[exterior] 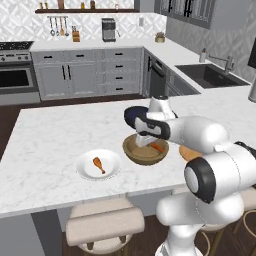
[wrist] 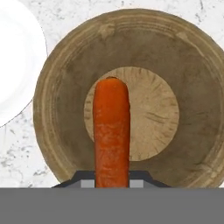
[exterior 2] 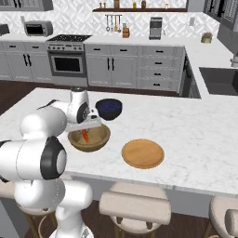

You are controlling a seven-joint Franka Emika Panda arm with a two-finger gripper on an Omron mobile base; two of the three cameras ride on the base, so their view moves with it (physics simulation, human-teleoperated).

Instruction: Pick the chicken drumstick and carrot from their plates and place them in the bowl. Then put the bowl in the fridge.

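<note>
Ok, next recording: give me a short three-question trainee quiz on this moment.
1. True or false: the chicken drumstick lies on the white plate.
2. What is the claw holding? A) carrot B) drumstick C) nothing
3. Fill in: the claw hangs directly over the wooden ____.

Key:
1. True; it has not been picked yet.
2. A; the carrot is gripped, pointing down at the bowl.
3. bowl; the tan plate beside it has nothing on it.
</note>
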